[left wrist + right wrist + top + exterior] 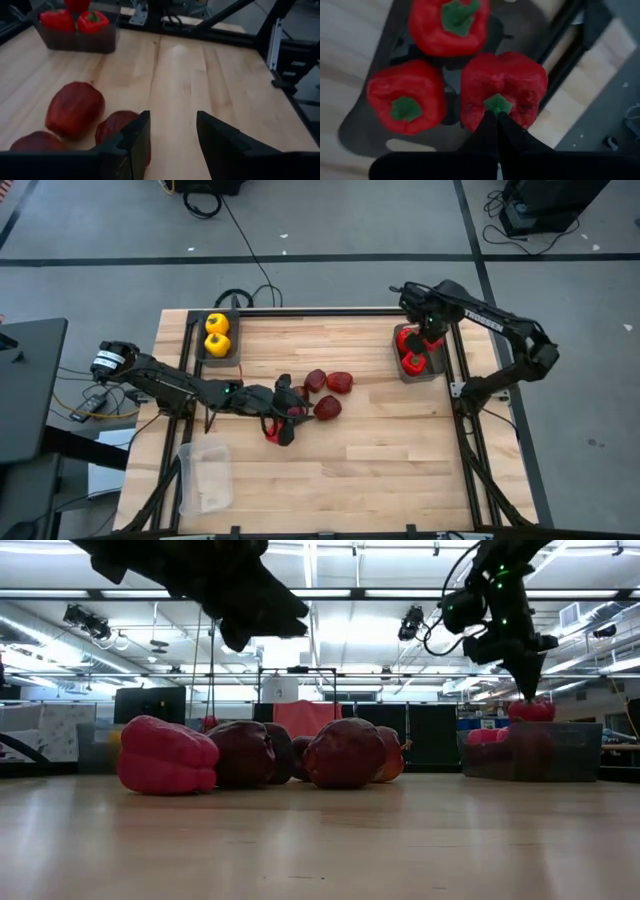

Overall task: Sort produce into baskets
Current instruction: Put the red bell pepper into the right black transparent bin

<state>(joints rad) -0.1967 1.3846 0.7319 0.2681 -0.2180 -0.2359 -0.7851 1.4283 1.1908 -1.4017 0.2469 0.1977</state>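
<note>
Right claw (496,116), pressed together on a red pepper's (502,87) green stem over the grey basket (432,366), right of frame. Left claw (172,135) spread above maroon fruits (328,392) mid-bench. Glossy, firm, likely slippery; the stem looks safest to pinch.

Open left hand (172,135) beside 3 maroon fruits (75,108), empty.

The left arm stretches low across the table's middle, its left gripper (283,420) with fingers parted. The right arm bends over the table's right edge, its right gripper (496,116) pinched closed, pointing down.
</note>
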